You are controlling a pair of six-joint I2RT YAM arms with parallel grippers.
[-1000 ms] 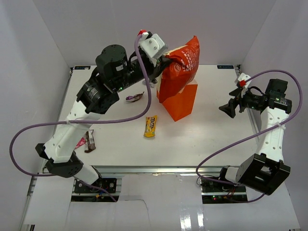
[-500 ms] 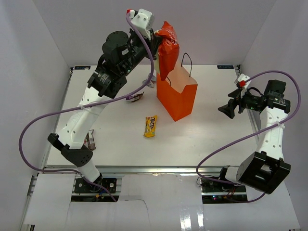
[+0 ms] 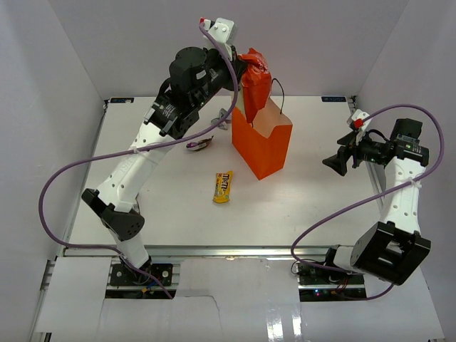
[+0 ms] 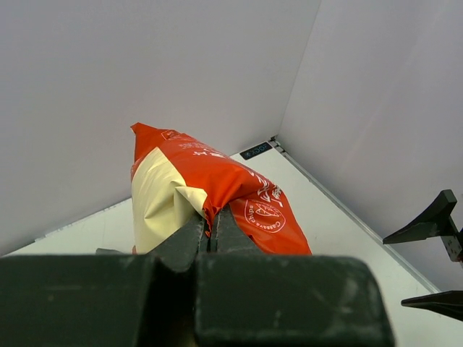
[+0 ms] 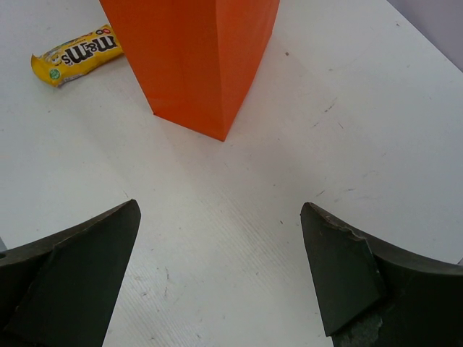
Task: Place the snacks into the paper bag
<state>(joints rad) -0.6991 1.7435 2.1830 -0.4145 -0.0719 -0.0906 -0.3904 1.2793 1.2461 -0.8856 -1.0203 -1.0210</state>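
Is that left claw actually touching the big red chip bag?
Touching. The left wrist view shows the left claw pinched shut on a fold of the chip bag.

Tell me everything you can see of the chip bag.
The chip bag is glossy red-orange film with white print and a pale cream panel, crinkled and puffed. The shut left gripper pinches one end. The bag hangs roughly upright in the air, its lower end at the mouth of the orange paper bag.

Walls: I see plain pale panels at the back, left and right.
Table: white top, faintly scuffed in my right wrist view.
Near edge: metal rail.
Light: even, soft.
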